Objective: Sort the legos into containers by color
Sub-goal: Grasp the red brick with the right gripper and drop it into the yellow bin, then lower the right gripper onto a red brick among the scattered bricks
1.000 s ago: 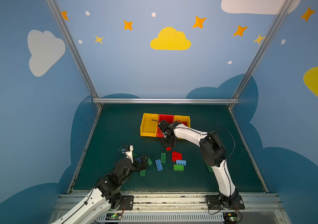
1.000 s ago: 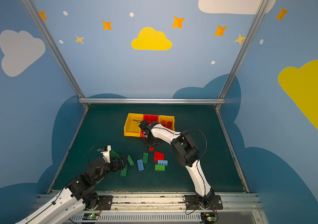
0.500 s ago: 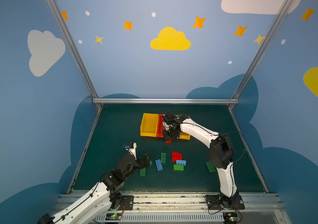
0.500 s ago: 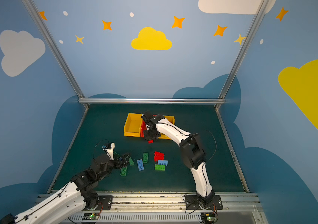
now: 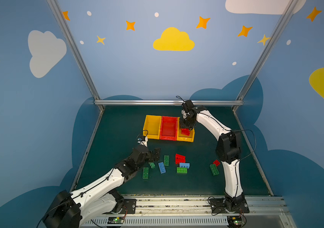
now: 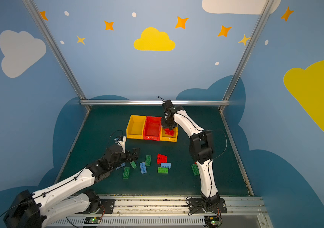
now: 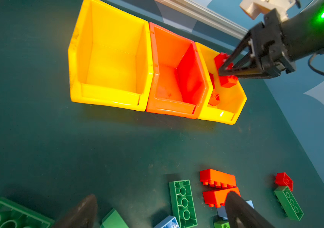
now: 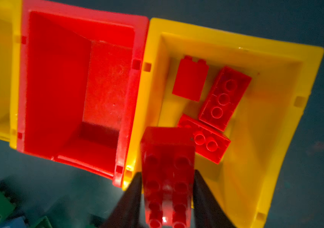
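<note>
right wrist view is showing you three red bricks [image 8: 224,98] lying in the right yellow bin [image 8: 236,42]. a fourth red brick [image 8: 167,158] is sitting between your right gripper [image 8: 167,174] fingers over that bin's rim, but you cannot tell if they are gripping it. your left gripper [image 7: 162,195] is gaping.

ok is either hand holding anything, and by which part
The right hand has a red brick between its fingers, by the long sides, above the right yellow bin; whether it grips cannot be told. The left hand holds nothing.

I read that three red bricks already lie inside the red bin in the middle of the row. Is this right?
Not quite. The three red bricks lie inside the yellow bin on the right arm's side; the red bin is empty. The right wrist view shows it.
</note>
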{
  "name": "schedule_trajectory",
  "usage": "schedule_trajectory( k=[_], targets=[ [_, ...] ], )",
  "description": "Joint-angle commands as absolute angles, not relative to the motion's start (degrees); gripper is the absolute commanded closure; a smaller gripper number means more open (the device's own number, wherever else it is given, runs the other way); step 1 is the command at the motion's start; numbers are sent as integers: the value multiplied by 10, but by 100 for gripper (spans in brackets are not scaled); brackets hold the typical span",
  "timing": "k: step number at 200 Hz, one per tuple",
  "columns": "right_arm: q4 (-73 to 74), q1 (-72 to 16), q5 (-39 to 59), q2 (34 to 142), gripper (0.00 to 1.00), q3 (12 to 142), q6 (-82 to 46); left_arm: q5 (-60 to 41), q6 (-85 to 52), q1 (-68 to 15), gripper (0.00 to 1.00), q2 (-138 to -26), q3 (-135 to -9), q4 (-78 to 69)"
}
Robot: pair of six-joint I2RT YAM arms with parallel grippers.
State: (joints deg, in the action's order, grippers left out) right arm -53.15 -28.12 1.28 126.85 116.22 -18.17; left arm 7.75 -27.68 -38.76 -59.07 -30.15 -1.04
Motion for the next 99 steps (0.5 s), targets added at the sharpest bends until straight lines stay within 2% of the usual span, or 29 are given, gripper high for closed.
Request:
schedule_trajectory(
  k=[1,44,99],
  targets=[
    [-548,-276,4,1277,33,1166,-174,64,-265,-387,0,-597,-326,-3],
    [-533,-289,-4,1194,29,1077,-196,28,-266,-388,0,-562,-314,16],
    [-527,-371,-49,1081,26,916,-281,5,-321,-391,0,-420,-231,40]
  ],
)
